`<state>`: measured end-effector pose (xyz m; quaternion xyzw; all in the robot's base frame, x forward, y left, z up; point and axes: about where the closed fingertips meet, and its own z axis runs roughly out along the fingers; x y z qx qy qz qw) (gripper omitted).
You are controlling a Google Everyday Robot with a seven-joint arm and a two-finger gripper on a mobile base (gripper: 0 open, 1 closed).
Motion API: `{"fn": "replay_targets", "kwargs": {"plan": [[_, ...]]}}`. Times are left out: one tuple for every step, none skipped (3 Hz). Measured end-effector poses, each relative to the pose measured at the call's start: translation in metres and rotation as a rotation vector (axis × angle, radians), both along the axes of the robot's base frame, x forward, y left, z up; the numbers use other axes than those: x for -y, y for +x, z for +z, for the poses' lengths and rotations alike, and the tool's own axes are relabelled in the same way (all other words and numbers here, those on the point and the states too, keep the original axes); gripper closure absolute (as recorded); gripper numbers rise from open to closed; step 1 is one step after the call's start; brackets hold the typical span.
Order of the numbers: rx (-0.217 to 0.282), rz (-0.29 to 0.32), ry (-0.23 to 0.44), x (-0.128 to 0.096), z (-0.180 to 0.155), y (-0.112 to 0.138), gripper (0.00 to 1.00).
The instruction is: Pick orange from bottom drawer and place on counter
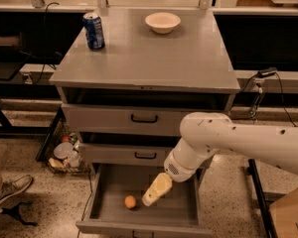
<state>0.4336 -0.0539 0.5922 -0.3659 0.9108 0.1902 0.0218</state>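
Note:
The orange point(130, 202) lies on the grey floor of the open bottom drawer point(184, 218), towards its left front. My gripper point(153, 194), with cream-coloured fingers, hangs down inside the drawer just to the right of the orange, very close to it and not clearly touching. The white arm point(238, 143) reaches in from the right. The counter point(154, 58) is the grey top of the cabinet above.
A blue soda can point(94, 30) stands at the counter's back left and a white bowl point(162, 22) at its back middle. Two shut drawers point(144, 119) sit above the open one. A wire basket of items point(64, 155) and a person's shoe point(7, 190) are on the floor at left.

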Motion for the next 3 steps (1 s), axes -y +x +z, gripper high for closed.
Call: {"fn": "replay_targets", "kwargs": {"plan": [[-0.061, -0.163, -0.028, -0.007, -0.073, 0.007, 0.0], [-0.105, -0.326, 0.024, -0.016, -0.143, 0.019, 0.0], [-0.113, -0.463, 0.039, -0.025, -0.203, 0.032, 0.0]]}}
